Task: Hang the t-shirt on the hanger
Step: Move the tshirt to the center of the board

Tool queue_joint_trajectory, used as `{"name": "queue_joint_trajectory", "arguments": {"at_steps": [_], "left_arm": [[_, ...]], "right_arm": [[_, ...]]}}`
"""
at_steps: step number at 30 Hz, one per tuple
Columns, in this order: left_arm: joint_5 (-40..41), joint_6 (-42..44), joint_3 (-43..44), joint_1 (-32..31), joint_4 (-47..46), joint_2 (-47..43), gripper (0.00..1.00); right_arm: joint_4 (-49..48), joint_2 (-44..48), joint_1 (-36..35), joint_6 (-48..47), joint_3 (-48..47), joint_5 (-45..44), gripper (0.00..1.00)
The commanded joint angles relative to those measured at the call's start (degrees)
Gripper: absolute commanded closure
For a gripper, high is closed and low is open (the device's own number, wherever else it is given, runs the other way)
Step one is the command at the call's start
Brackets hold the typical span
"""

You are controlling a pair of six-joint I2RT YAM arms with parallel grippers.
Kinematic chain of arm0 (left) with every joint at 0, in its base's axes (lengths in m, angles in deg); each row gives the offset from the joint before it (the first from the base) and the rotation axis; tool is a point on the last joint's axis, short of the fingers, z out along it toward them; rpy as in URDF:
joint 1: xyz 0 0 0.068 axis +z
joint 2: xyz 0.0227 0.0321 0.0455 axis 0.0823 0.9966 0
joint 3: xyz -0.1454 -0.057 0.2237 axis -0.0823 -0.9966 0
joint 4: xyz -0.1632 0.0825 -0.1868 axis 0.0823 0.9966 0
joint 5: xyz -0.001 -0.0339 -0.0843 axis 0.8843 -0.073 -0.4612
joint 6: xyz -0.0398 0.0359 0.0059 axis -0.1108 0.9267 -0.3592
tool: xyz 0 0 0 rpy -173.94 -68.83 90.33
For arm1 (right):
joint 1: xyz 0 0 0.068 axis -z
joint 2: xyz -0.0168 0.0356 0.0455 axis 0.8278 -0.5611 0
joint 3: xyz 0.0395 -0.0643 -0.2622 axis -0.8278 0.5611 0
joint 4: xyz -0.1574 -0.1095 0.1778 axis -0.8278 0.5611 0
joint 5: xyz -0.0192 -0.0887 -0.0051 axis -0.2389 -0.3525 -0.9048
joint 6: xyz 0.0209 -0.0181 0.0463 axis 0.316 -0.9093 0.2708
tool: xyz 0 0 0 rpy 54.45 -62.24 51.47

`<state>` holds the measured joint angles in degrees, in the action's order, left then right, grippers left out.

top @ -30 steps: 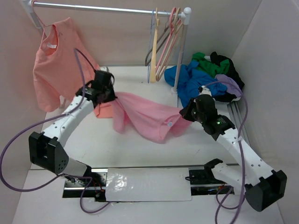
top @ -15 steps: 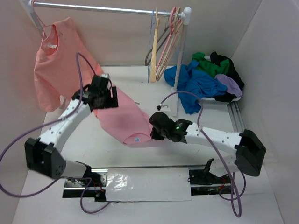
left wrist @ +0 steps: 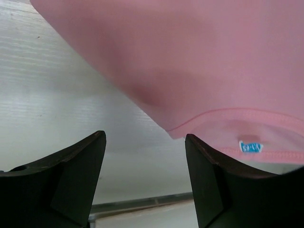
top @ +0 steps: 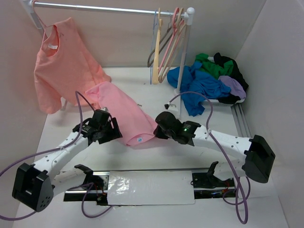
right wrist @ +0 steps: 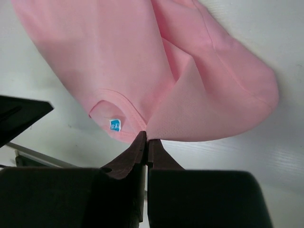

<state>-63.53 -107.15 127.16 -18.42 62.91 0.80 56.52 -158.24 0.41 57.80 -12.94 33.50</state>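
Note:
The pink t-shirt [top: 121, 111] lies spread across the middle of the table, its teal mark [top: 139, 140] at the near edge. My right gripper [top: 156, 133] is shut on a fold of the shirt's near right edge; in the right wrist view the closed fingertips [right wrist: 146, 140] pinch the t-shirt [right wrist: 156, 61] just beside the teal mark [right wrist: 114, 124]. My left gripper [top: 117, 129] stands open at the shirt's near left edge. Nothing is between its fingers [left wrist: 76, 175], and the t-shirt [left wrist: 190, 57] lies just beyond them. The hangers are on the rail.
A salmon-orange shirt [top: 61, 61] hangs at the left of the rail [top: 109, 8]. Cream and pink hangers [top: 166, 45] hang at its right end by the post [top: 183, 57]. A heap of blue, green and dark clothes [top: 209, 80] lies at the back right. Side walls close in.
My left gripper opened, let go of the t-shirt and drew back toward the near edge. My right arm swung left with the shirt, which sank from stretched in the air onto the table.

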Motion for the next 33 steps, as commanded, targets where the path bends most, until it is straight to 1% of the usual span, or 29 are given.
{"name": "queue_joint_trajectory", "arguments": {"at_steps": [1,3,5,9,10,12,13,14,15,16,17,18,20,22,23,24,26,28,30,31,32,33], "left_arm": [[0.7,-5.3,-2.4,-0.4,-9.2,2.9,0.20],[2.5,-6.5,-3.0,0.1,-11.8,6.2,0.19],[3.5,-6.6,-3.0,1.0,-12.4,10.3,0.19],[6.7,-6.6,-2.3,2.8,-14.4,12.7,0.28],[7.9,-6.6,-1.6,3.4,-14.4,12.7,0.36],[8.9,-4.6,1.1,5.1,-14.4,13.3,0.45],[8.9,-3.0,2.0,7.1,-14.9,14.7,0.53],[8.9,-2.3,3.8,8.3,-15.7,15.7,0.68],[6.7,-1.6,4.8,9.5,-16.3,16.9,0.78],[5.7,-1.0,6.0,11.3,-16.3,18.2,0.91],[4.7,-0.4,7.2,12.1,-16.3,19.3,1.00],[4.2,-0.4,9.9,12.7,-16.3,20.3,1.00],[5.3,0.8,13.0,13.4,-13.9,20.3,1.00],[7.4,2.3,18.3,14.1,-11.5,16.2,1.00],[7.4,4.2,20.5,15.0,-8.8,14.9,1.00],[8.0,5.4,24.7,15.0,-7.6,13.6,1.00],[6.6,8.1,28.5,15.8,-3.1,12.2,1.00],[4.3,7.6,29.1,15.8,-0.5,12.2,1.00],[2.2,5.8,25.3,15.8,-2.2,11.0,0.99],[-0.1,5.1,19.8,15.8,-3.8,11.0,0.91],[-1.4,3.5,17.2,15.8,-5.2,10.4,0.77],[-3.1,2.4,14.5,15.8,-6.5,10.4,0.46]], "right_arm": [[-1.7,3.5,0.7,0.9,1.1,-1.4,1.00],[-1.7,4.2,1.2,0.9,1.1,-0.7,1.00],[-1.7,4.2,1.8,0.9,1.6,-0.2,1.00],[-2.2,4.2,2.4,0.9,1.7,0.4,1.00],[-2.2,4.2,2.4,0.9,1.7,0.4,1.00],[-2.2,4.2,2.4,0.2,1.7,0.4,1.00],[-2.2,3.6,2.4,-0.4,1.0,0.4,1.00],[-2.2,3.5,3.1,-0.4,0.4,0.4,1.00],[-2.2,3.5,3.1,-1.0,0.4,0.4,1.00],[-2.2,2.9,4.2,-1.8,-0.9,0.4,1.00],[-2.8,2.2,5.0,-1.8,-1.7,1.2,1.00],[-2.9,2.2,6.1,-2.5,-2.6,2.9,1.00],[-3.4,0.6,8.5,-4.4,-6.0,3.7,1.00],[-3.4,-0.1,9.2,-6.1,-8.3,4.3,1.00],[-2.9,-0.1,9.2,-6.1,-9.8,4.3,1.00],[-2.9,-0.1,9.2,-6.8,-9.9,3.7,1.00],[-2.9,0.6,9.2,-6.8,-9.9,3.7,1.00],[-3.5,1.1,9.8,-6.8,-8.3,3.7,1.00],[-4.2,1.1,10.3,-5.7,-6.1,4.3,1.00],[-4.2,1.1,10.3,-5.7,-5.5,5.0,1.00],[-4.8,1.1,10.3,-5.7,-4.7,5.9,1.00],[-4.8,1.1,10.3,-5.7,-4.7,5.9,1.00]]}}
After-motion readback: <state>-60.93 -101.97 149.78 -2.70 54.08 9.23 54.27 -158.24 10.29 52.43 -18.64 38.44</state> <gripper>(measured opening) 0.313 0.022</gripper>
